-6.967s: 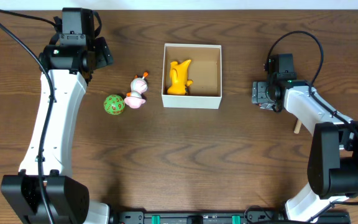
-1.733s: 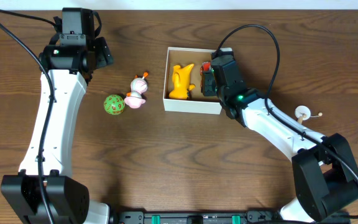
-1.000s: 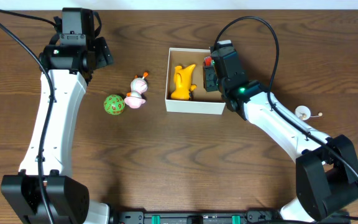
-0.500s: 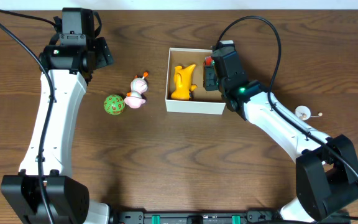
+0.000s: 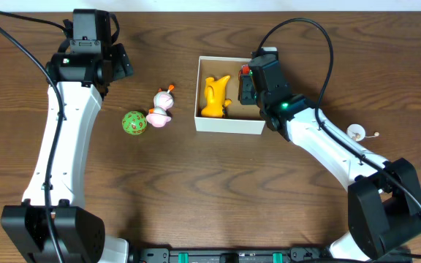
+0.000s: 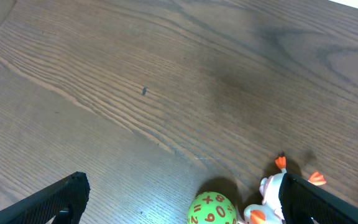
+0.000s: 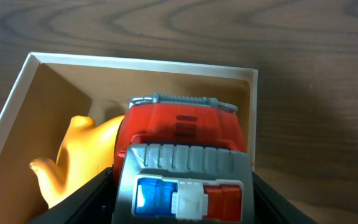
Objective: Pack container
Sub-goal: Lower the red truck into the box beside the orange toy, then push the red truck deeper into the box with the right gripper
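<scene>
While the left gripper [image 5: 124,62] gapes wide, the right gripper [image 7: 180,186] grips a truck [image 7: 179,130] over the box's [image 5: 229,126] right half.

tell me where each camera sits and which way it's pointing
Overhead: fixed above the table, looking straight down on the container, the left arm and the right arm.
Left wrist: on the left arm, looking down at bare wood, the green ball and the white toy; the open left gripper frames the bottom corners.
Right wrist: above the container, looking into it past the red toy truck held in the right gripper.
Shared: overhead and right wrist both show the yellow toy inside the container.
</scene>
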Robot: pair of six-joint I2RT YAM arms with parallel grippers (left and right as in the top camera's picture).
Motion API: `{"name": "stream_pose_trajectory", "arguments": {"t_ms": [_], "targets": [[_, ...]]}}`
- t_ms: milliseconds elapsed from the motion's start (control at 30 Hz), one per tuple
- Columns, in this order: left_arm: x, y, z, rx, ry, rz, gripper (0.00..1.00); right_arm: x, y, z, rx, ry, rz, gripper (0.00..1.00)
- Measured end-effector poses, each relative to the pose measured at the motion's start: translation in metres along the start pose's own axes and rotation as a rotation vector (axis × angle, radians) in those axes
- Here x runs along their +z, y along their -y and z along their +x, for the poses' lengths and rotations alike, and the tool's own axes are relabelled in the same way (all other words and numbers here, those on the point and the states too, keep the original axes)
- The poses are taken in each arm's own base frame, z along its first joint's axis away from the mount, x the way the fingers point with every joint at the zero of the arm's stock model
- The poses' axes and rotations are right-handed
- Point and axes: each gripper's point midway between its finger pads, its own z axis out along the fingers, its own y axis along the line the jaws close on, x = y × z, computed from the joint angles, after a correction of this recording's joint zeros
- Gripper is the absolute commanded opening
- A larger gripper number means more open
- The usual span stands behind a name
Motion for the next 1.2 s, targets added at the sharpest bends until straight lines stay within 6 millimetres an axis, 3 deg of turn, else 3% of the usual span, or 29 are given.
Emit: {"name": "stream_pose_trajectory", "arguments": {"t_ms": [400,800,1200], "targets": [[0.0,0.0,0.0,0.0,0.0,0.0,0.98,0.028,-0.005,0.034,-0.007,-0.079,0.017,0.38],[0.0,0.0,0.0,0.0,0.0,0.0,0.98,0.028,-0.002,0.03,-0.003,-0.062,0.028,0.39],[0.0,0.0,0.0,0.0,0.0,0.0,0.98,0.028,-0.001,0.029,-0.005,-0.059,0.037,0.59]]}}
